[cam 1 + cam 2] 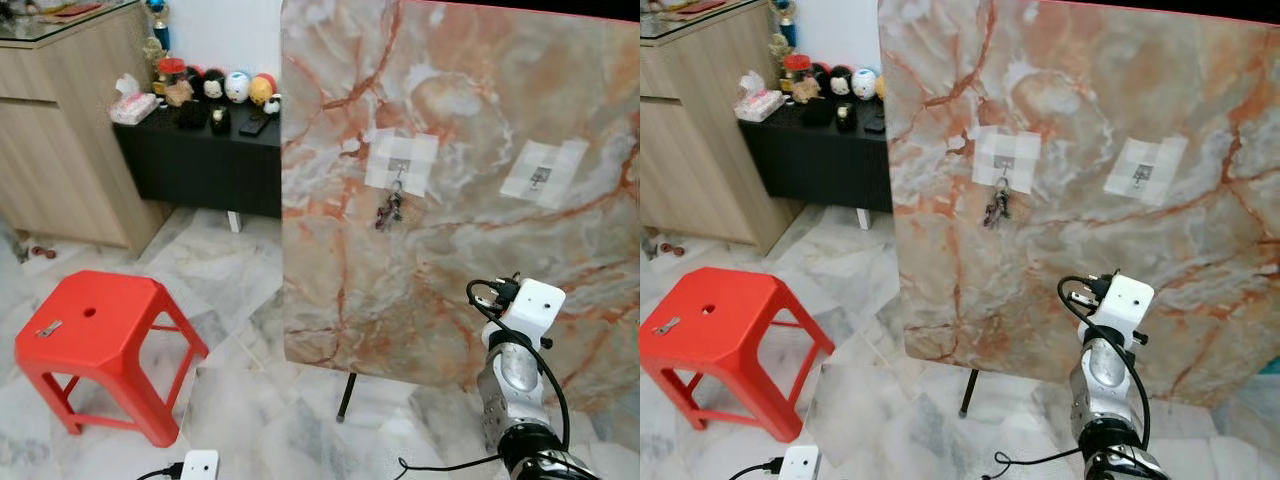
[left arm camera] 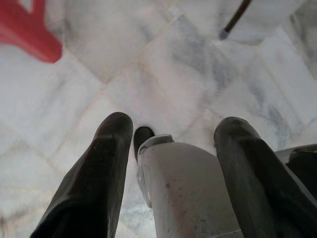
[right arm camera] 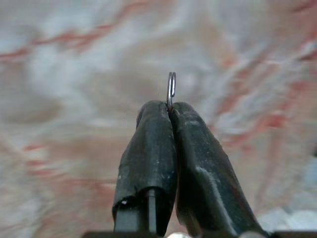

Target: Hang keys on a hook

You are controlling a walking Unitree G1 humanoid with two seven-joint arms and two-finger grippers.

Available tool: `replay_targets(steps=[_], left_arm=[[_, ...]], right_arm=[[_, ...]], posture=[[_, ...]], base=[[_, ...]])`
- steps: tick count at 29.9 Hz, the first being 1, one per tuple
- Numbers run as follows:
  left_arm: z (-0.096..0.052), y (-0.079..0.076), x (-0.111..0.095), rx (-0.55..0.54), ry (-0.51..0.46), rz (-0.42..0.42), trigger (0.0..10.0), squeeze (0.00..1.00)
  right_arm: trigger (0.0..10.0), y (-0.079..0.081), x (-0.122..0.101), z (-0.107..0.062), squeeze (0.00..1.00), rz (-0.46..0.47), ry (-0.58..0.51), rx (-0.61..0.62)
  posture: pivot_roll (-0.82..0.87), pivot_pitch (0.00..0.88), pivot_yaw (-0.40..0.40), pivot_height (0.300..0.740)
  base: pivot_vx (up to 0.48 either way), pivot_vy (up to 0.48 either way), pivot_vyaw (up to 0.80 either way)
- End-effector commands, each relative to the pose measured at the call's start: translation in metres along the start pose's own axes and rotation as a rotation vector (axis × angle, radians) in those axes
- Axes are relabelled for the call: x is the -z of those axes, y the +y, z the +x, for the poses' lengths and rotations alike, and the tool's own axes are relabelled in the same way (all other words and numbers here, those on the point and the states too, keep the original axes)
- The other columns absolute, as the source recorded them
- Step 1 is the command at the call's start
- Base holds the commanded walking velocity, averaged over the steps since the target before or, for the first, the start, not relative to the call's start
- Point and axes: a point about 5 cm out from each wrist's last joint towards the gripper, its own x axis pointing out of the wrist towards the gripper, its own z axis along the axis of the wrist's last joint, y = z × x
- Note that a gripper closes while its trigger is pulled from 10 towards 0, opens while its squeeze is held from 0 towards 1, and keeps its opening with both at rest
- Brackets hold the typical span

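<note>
Key ring [image 3: 171,90] sticks out edge-on from tips of right gripper [image 3: 170,110], fingers clenched tight on it; long axis runs straight on from the fingers toward the marble board [image 1: 470,120]. Rest of the keys hidden behind the fingers, can't tell how many hang there. Board behind is blurred in right wrist view, no hook to make out in it.

In head views the right arm [image 1: 520,370] is raised low in front of the board's lower right part, white wrist block [image 1: 530,305] w/ black cables on top; the fingers themselves are hidden behind it.

On the board: two taped hook patches. Left hook [image 1: 398,165] carries a dark bunch of keys [image 1: 389,210] hanging straight down. Right hook [image 1: 541,177] is bare, above the right wrist, open board all around it.

Board is upright on a thin dark leg [image 1: 346,395], its right edge cut off by frame. Open marble floor [image 1: 250,400] between board and red stool [image 1: 95,340] on the left; small metal bit [image 1: 48,328] lies on stool top. Behind: black side table [image 1: 200,160] w/ figurines, wood cabinet [image 1: 60,130].

Left gripper [image 2: 173,144] points at the floor, fingers [image 2: 99,173] spread apart, nothing between them but the robot's own grey body part.
</note>
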Motion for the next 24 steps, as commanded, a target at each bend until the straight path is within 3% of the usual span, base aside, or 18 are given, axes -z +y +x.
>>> replay_targets(steps=[1, 9, 24], left_arm=[[-0.0012, -0.0011, 0.0056, 0.003, 0.022, -0.014, 10.0, 0.0], [-0.0014, -0.0008, 0.0058, 0.002, 0.019, -0.016, 10.0, 0.0], [-0.0008, -0.0026, 0.0043, 0.003, 0.012, -0.02, 10.0, 0.0]], right_arm=[[10.0, -0.0026, -0.0071, 0.0034, 0.0, 0.012, -0.027, 0.019], [10.0, 0.001, -0.0091, 0.0041, 0.0, 0.009, -0.038, 0.005], [10.0, 0.0054, -0.0075, 0.0027, 0.0, 0.005, -0.033, -0.01]], posture=[[0.05, 0.0, -0.1, 0.74], [0.05, 0.0, -0.101, 0.74], [0.05, 0.0, -0.105, 0.74]], base=[[0.0, 0.0, 0.0], [0.0, 0.0, 0.0], [0.277, 0.0, 0.0]])
